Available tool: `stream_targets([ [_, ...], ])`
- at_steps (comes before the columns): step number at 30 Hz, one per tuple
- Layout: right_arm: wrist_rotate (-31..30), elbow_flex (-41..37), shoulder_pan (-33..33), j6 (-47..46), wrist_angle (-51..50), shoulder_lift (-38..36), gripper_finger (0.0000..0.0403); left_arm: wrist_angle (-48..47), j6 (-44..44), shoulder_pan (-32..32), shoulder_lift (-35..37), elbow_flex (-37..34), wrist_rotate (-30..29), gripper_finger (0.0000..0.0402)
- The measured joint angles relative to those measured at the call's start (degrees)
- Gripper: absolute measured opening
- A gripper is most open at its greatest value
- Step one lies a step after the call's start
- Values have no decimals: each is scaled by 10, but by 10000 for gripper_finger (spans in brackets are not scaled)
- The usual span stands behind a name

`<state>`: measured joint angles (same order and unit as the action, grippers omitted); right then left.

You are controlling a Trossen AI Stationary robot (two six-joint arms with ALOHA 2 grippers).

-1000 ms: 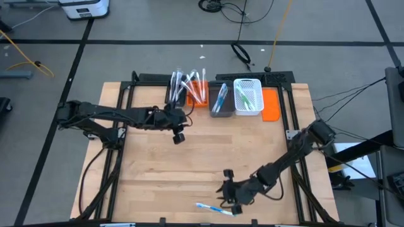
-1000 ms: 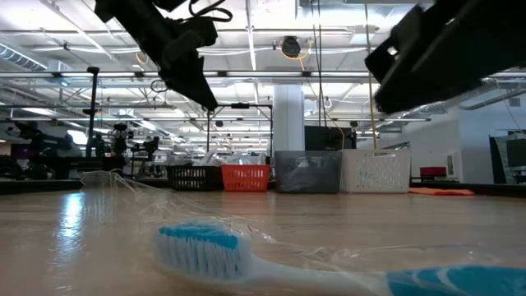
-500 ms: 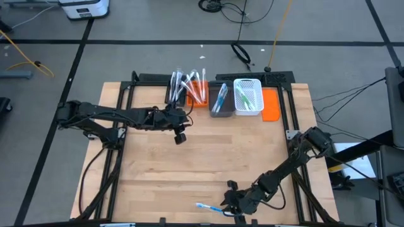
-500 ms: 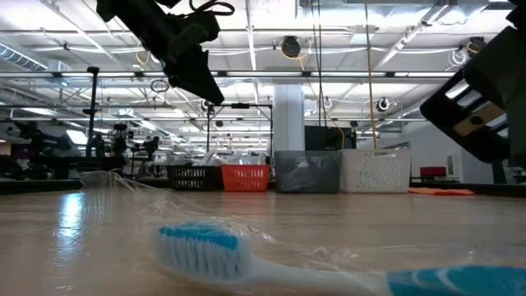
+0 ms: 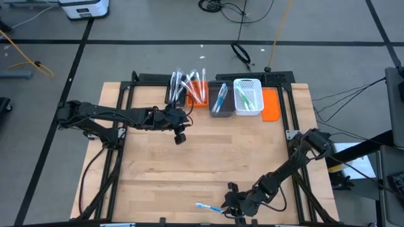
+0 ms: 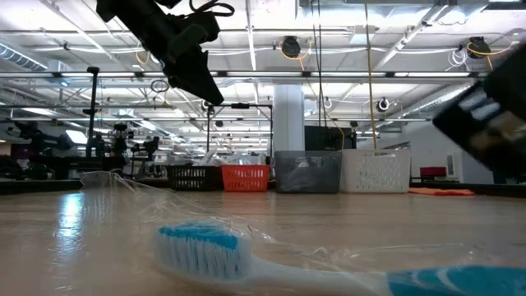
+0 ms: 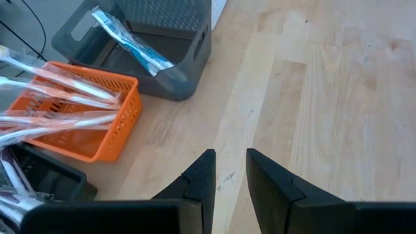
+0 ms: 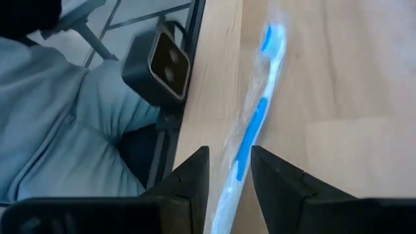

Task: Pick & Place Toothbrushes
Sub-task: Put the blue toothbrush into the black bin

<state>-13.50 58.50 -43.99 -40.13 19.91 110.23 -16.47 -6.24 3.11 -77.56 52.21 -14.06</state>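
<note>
From above, the right gripper (image 5: 235, 210) has slid down to the near edge of the table (image 5: 151, 170) over the last second and now sits right at the handle end of the blue toothbrush (image 5: 208, 207), which lies flat there in its clear wrapper; between the last half second and now it has barely shifted, so the approach looks finished and the grab comes next. The left gripper (image 5: 180, 135) waits in the same spot, just in front of the black bin (image 5: 174, 94) and the orange bin (image 5: 199, 94), both bristling with wrapped brushes, with the grey bin (image 5: 219, 99) and white bin (image 5: 248, 96) to their right. At table level, the blue toothbrush's head (image 6: 201, 247) fills the foreground and a dark bulk at the right edge has drawn further out of frame, probably the right arm, though it is too blurred to be sure. Left wrist view: its fingers (image 7: 201, 179) stand slightly apart over bare wood, holding nothing. Right wrist view: the fingers (image 8: 195, 172) are parted with the blue handle (image 8: 250, 133) running straight up between them, not yet pinched, and a person's grey trouser leg sits just beyond the table edge.
</note>
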Motion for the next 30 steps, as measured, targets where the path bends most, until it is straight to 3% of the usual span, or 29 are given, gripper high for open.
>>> stream_targets([
  [6, 32, 0, 0, -10, 63, 49, 105, 0, 0, 0, 0, 0, 0, 88],
  [14, 0, 1, 0, 18, 33, 51, 104, 0, 0, 0, 0, 0, 0, 88],
  [18, -6, 1, 0, 19, 25, 57, 77, 0, 0, 0, 0, 0, 0, 88],
  [22, -8, 1, 0, 19, 6, 55, 18, 0, 0, 0, 0, 0, 1, 88],
  [30, -58, -1, 2, 64, -42, 22, 14, 0, -3, 0, 0, 0, 1, 88],
])
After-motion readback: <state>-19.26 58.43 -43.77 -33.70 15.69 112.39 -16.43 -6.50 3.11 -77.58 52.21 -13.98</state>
